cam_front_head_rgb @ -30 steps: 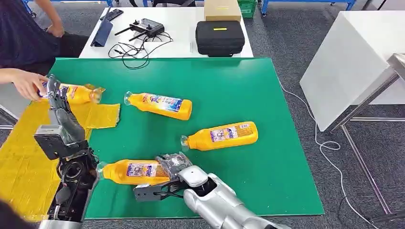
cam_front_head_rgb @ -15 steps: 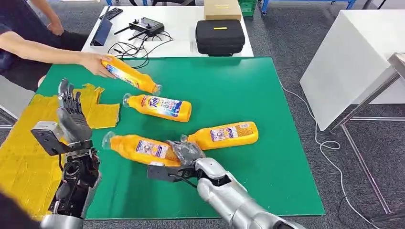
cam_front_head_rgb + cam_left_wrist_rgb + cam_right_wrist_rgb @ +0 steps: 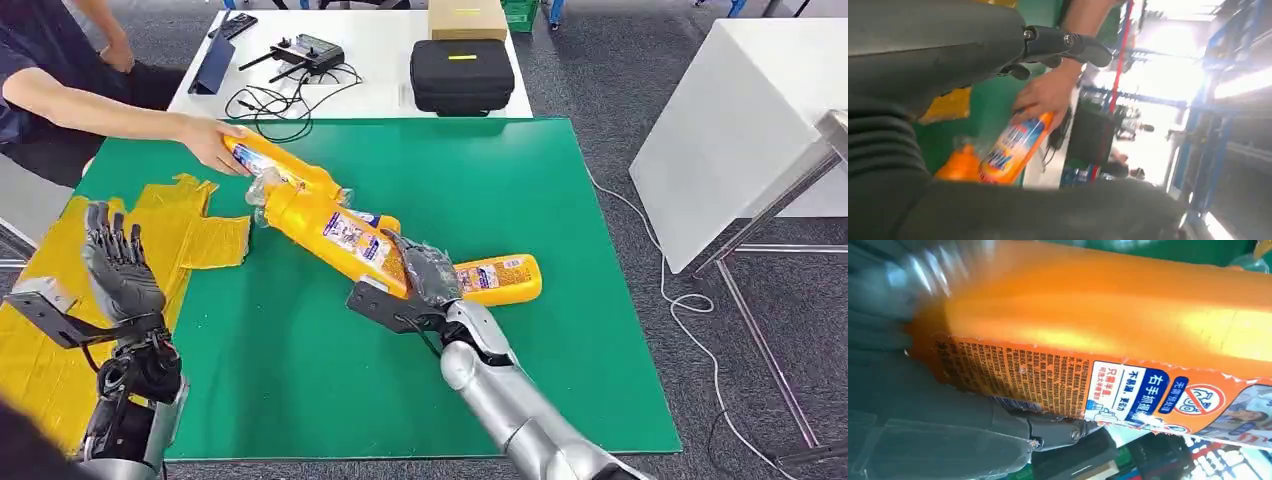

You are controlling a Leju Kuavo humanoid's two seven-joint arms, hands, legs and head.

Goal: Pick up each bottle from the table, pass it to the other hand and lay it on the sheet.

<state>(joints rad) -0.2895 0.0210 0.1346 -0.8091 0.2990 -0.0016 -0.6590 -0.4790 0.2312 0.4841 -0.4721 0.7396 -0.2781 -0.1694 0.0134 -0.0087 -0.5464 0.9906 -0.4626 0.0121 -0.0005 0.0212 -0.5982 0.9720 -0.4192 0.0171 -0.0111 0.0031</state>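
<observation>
Four orange bottles are in sight. The right robot hand [image 3: 425, 275] is clamped around the base end of one bottle [image 3: 330, 228] and holds it lifted off the green table [image 3: 500, 180], tilted, with its clear cap end pointing toward the far left corner; in the right wrist view the same bottle [image 3: 1108, 335] lies across the grey fingers [image 3: 1048, 427], label text facing the camera. A second bottle [image 3: 497, 277] lies flat on the table just behind that hand, toward the right edge, its base pointing right. A third bottle [image 3: 375, 219] is mostly hidden behind the lifted one, with only an orange end showing. The fourth bottle [image 3: 285, 167] is gripped by a person's hand [image 3: 210, 143] near the far edge of the table; the left wrist view shows that hand [image 3: 1045, 95] wrapped over the bottle's base end.

The left robot hand [image 3: 120, 265] is raised near the left edge with its fingers apart and nothing in them, above the yellow sheet [image 3: 50, 340], which covers the table's left side and near left corner.

Beyond the far edge stands a white table [image 3: 385, 60] carrying one black case [image 3: 461, 75], one cardboard box [image 3: 465, 18], one remote controller [image 3: 300, 53] with black cables, and one dark tablet [image 3: 215, 65].
</observation>
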